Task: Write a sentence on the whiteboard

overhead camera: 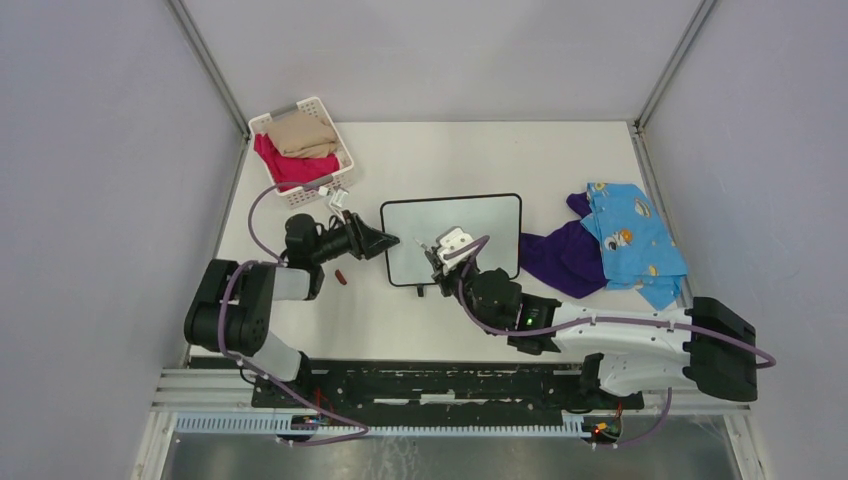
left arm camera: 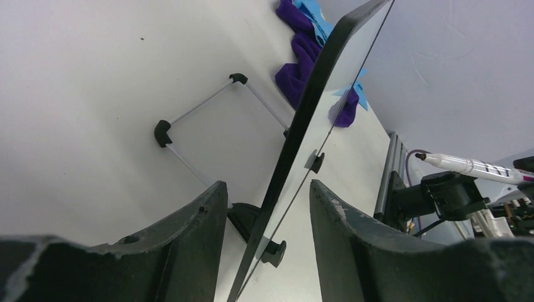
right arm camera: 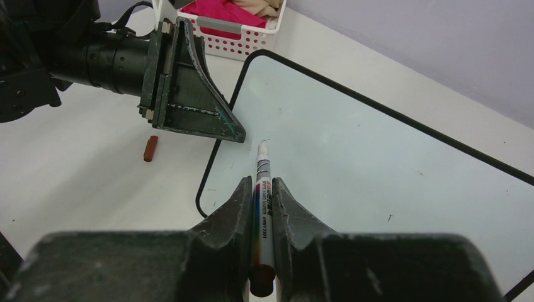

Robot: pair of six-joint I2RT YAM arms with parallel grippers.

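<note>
Grey-lilac walls on three sides; white desk [overhead camera: 450, 160] under a fixed overhead camera.

Task object: small white rectangular board with thin black rounded frame [overhead camera: 470, 225], mid-desk, just ahead of both arms. Long axis runs left to right across the desk. The left wrist view shows it propped at a tilt on a wire stand, not lying flat.

Left hand [overhead camera: 390, 243]: arm reaches in low from the left, wrist rolled so that one finger is under the board's left short edge and one over it. Fingers apart, with gaps visible on both sides of the frame. It straddles the edge and does not pinch it.

Right hand [right arm camera: 259, 184]: clamped on a white marker with a printed barrel [right arm camera: 262, 165], nib forward. The arm comes in from the near right, forearm low, hand over the board's near-left part. The nib points away and down at the surface close to the left edge. Contact is uncertain; from the left wrist the nib appears off the board.

Judgement: the right hand is the writing hand and sits at the line's start. The stroke must travel rightward along the long axis, and the board needs bracing first.

Also present: white slatted basket [overhead camera: 338, 135] with red and tan cloth, far left; purple garment [overhead camera: 560, 260] and blue printed garment [overhead camera: 630, 240] to the right of the board; small red-brown cap [overhead camera: 341, 278] near the left arm.
</note>
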